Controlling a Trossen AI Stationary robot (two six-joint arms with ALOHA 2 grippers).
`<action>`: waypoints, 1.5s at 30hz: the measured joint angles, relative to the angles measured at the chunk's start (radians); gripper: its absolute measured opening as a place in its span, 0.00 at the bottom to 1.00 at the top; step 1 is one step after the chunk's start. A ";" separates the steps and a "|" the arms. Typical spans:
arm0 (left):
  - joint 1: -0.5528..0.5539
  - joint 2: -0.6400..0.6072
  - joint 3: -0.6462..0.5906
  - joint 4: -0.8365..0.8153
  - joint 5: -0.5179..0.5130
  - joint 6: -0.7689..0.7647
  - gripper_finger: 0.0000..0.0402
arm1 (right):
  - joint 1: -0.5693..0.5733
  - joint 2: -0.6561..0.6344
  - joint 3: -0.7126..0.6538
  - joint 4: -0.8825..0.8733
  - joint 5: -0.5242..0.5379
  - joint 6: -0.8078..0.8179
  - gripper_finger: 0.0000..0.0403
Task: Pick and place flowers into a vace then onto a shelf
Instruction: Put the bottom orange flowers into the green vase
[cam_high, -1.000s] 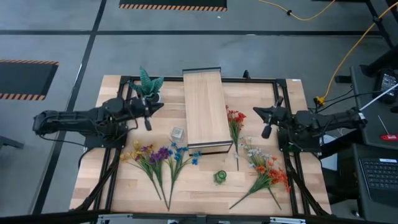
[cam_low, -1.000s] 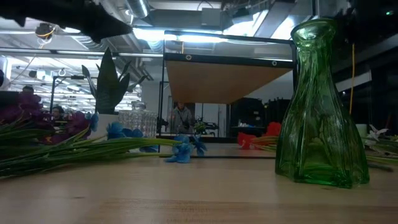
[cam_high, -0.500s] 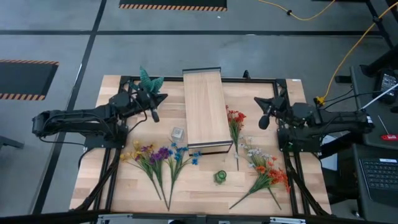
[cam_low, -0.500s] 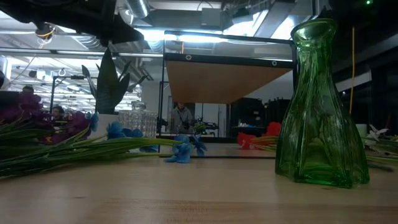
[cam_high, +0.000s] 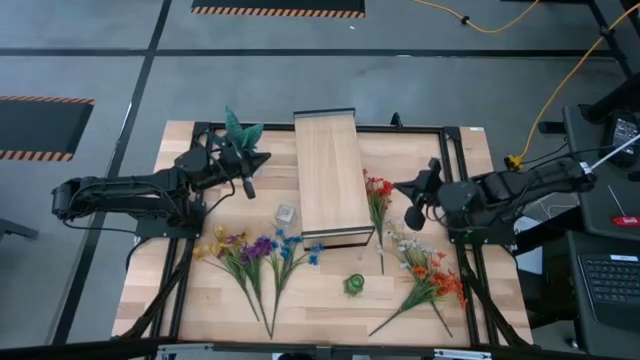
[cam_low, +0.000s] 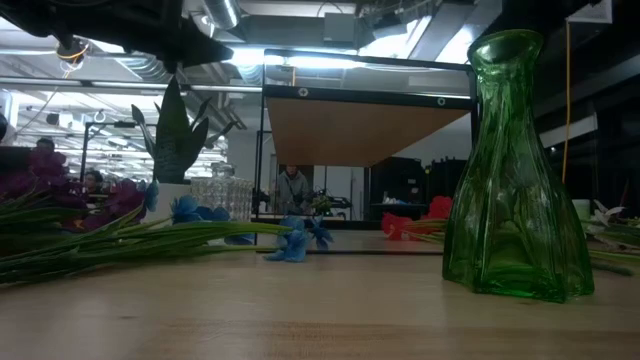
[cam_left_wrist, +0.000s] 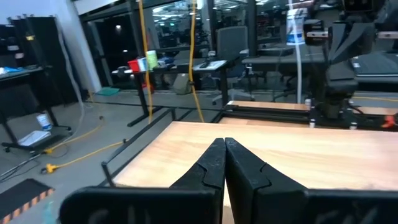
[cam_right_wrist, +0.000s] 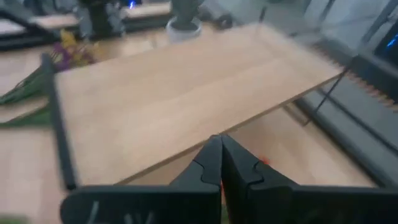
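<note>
Bunches of yellow, purple and blue flowers (cam_high: 255, 250) lie on the table near the left of the shelf (cam_high: 328, 175). To its right lie a red-orange stem (cam_high: 377, 195) and white and orange-red bunches (cam_high: 430, 272). A green vase (cam_high: 354, 284) (cam_low: 515, 180) stands upright near the front edge. My left gripper (cam_high: 248, 188) (cam_left_wrist: 224, 146) hovers shut left of the shelf, by the spiky plant. My right gripper (cam_high: 412, 218) (cam_right_wrist: 219, 142) hovers shut just right of the red-orange stem, pointing at the shelf (cam_right_wrist: 186, 93). Neither touches anything.
A spiky green plant in a white pot (cam_high: 240, 135) stands at the far left, close to my left gripper. A small clear glass vase (cam_high: 286, 213) stands beside the shelf's near left corner. Black frame rails (cam_high: 455, 130) run along the table's sides.
My right gripper has swung toward the table's left and near edge, closing in on the red-orange stem beside the shelf. My left gripper shifted a little toward the shelf and the far edge, then kept still. Flowers and vases have stayed put.
</note>
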 joint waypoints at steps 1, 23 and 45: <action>0.000 0.000 0.000 -0.001 0.009 0.000 0.01 | 0.018 0.017 0.018 -0.036 -0.001 0.037 0.00; 0.000 -0.002 0.000 0.001 0.029 -0.026 0.01 | 0.302 0.399 0.370 -0.578 -0.118 0.707 0.00; 0.000 -0.002 0.000 0.012 0.028 -0.025 0.01 | 0.529 0.767 0.633 -0.627 -0.395 1.251 0.00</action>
